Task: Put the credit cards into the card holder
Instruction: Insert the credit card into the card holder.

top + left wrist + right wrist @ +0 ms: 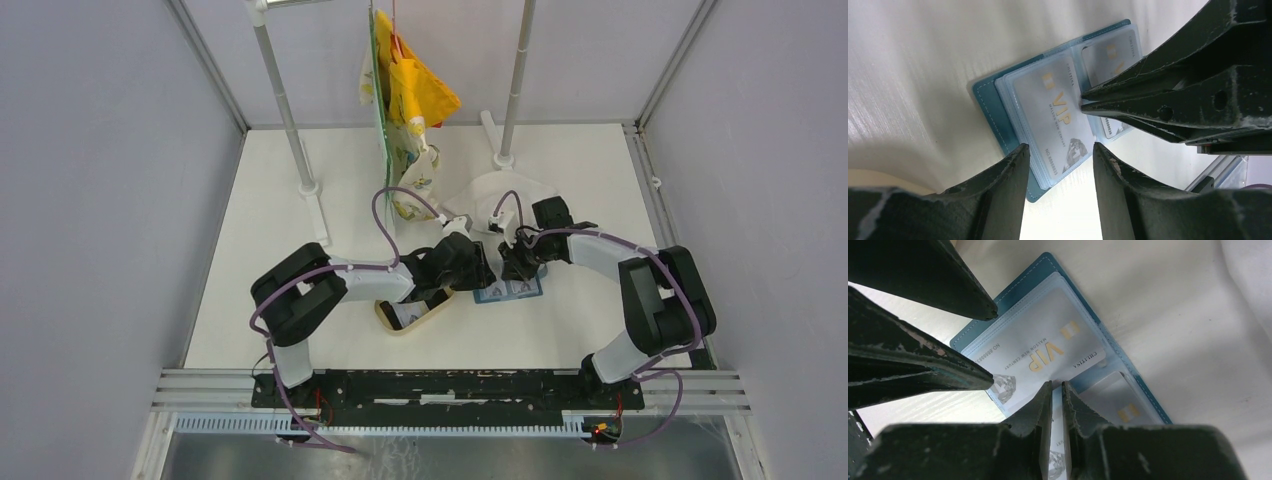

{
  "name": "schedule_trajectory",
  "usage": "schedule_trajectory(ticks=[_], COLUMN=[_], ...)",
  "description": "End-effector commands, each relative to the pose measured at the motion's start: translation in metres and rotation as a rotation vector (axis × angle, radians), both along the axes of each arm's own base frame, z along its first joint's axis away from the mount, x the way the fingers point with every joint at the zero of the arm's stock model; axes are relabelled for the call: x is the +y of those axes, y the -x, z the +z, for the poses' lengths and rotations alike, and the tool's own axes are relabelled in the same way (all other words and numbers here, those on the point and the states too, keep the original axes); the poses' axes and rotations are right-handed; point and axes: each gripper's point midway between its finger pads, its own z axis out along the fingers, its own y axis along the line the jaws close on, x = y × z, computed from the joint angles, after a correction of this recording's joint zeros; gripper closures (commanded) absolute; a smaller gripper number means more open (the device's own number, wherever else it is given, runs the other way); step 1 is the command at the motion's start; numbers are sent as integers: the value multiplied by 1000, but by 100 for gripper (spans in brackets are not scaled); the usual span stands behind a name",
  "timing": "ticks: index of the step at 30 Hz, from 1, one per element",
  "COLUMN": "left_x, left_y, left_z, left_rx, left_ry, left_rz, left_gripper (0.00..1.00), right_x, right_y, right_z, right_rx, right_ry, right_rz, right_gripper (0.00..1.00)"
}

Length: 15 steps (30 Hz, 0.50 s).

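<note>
The blue card holder (515,290) lies open on the white table, its clear sleeves facing up. Under the sleeves show two pale credit cards with gold VIP lettering, one on each page (1058,120) (1108,55). My left gripper (1058,152) is open, hovering over the near end of one page (1048,345). My right gripper (1057,386) has its jaws almost together, with only a thin slit between them. Its tips rest at the fold between the two pages, next to the other card (1128,405). I see nothing pinched. Both grippers meet over the holder (498,270).
A tan oval tray (410,318) lies partly under my left arm. A white cloth (500,195) sits behind the holder. Yellow and patterned cloths (415,95) hang from a rack on two posts (285,100) (515,80). Walls close in left and right.
</note>
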Motion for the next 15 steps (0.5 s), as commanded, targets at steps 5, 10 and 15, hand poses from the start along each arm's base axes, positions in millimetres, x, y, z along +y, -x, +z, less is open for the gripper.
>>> schedule_trajectory(ticks=[5, 10, 15], left_x=[-2, 4, -1], left_y=[-10, -13, -12], left_z=[6, 2, 1], left_rx=[-16, -16, -6], left_ry=[-8, -44, -27], left_rz=[40, 64, 61], left_gripper=[43, 43, 45], right_x=[-10, -13, -14], right_y=[-5, -6, -7], right_z=[-11, -15, -15], right_rx=[13, 22, 24], right_ry=[84, 102, 108], right_rz=[-30, -46, -54], right_gripper=[83, 85, 85])
